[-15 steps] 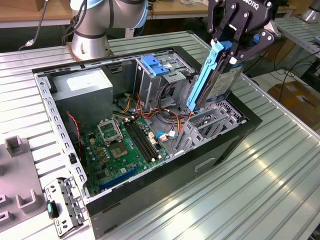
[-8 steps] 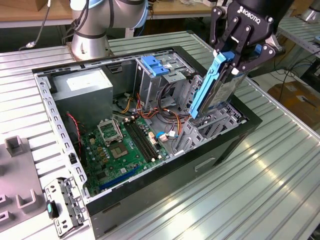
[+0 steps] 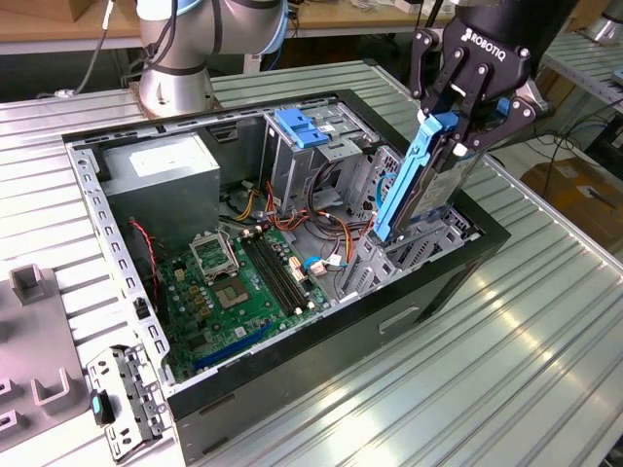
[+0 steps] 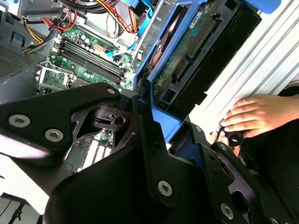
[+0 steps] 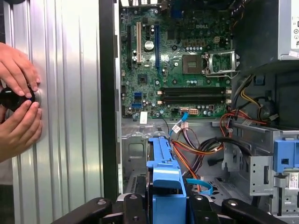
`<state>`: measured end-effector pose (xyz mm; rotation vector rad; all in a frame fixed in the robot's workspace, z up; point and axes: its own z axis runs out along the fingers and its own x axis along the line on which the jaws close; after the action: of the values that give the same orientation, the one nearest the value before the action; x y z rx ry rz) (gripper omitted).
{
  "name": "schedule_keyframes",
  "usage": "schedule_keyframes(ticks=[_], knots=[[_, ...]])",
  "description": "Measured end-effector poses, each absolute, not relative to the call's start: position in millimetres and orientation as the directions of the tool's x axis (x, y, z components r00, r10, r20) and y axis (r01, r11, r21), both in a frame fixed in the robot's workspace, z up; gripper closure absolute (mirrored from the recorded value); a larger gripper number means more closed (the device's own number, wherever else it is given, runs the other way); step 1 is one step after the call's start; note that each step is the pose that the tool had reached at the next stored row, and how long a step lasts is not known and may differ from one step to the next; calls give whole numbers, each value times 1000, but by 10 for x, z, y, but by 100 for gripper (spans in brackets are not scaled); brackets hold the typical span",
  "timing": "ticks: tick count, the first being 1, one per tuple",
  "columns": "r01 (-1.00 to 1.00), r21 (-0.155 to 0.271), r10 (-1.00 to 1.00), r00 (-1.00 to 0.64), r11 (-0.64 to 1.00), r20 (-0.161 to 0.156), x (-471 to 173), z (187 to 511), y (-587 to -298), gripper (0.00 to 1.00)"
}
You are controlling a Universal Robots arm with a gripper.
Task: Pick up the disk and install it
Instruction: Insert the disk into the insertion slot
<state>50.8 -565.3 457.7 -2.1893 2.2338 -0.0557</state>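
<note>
Ribbed metal tabletop (image 3: 545, 321), open case (image 3: 321, 360) on it. The tool (image 3: 465, 131) clamps the disk (image 3: 414, 185), which hangs below it, long axis steeply tilted, lower end at the bay (image 3: 428, 243), not yet seated.

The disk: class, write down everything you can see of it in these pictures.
The disk is a flat dark rectangular drive framed by bright blue plastic rails; the second wrist view shows its green circuit board and connector. Held at its upper end by the hand, it stands steeply tilted, lower end down among the metal bays of the open computer case.
</note>
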Motion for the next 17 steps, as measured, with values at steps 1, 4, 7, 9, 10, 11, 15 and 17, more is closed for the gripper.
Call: schedule_keyframes(ticks=[1,4,7,9,10,11,15,17], knots=[[-999,-34,-1000,-20,20,16,509,4566,-5653,64],[-999,-33,-1000,-20,20,18,523,4517,-5653,64],[-1000,-24,-1000,-20,20,24,542,4436,-5577,64],[-1000,-22,-1000,-20,19,24,546,4410,-5575,64],[-1000,-22,-1000,-20,20,24,548,4401,-5575,64],[-1000,-21,-1000,-20,19,24,551,4389,-5575,64],[-1000,-20,-999,-20,20,25,554,4378,-5576,64],[-1000,-20,-999,-20,20,25,554,4377,-5576,64]])
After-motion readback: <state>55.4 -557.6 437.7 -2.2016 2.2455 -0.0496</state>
